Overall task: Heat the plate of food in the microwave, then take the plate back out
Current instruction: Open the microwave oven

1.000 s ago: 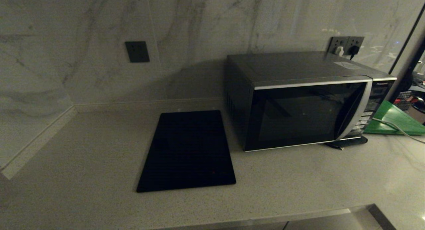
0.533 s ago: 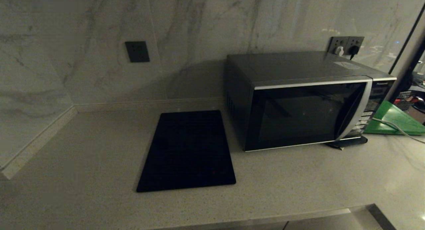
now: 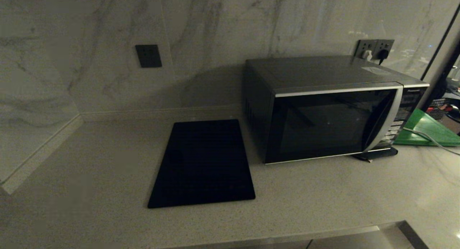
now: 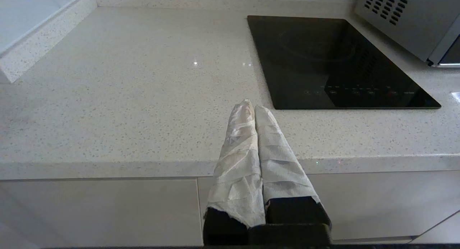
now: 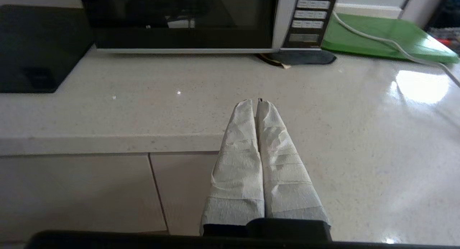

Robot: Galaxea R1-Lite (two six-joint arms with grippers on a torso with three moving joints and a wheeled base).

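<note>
The black-and-silver microwave (image 3: 330,109) stands on the counter at the right with its dark glass door closed; its door and button panel (image 5: 309,19) also show in the right wrist view. The plate of food is out of view. My left gripper (image 4: 253,105) hangs shut and empty over the counter's front edge, its white-wrapped fingers pressed together, short of the black cooktop's near corner. My right gripper (image 5: 254,102) is also shut and empty, at the counter's front edge facing the microwave. Neither arm shows in the head view.
A flat black rectangular induction cooktop lies left of the microwave. A green board (image 3: 427,130) with a white cable (image 5: 381,37) across it lies to the microwave's right. A wall socket (image 3: 148,55) and plugged outlets (image 3: 373,49) sit on the marble wall.
</note>
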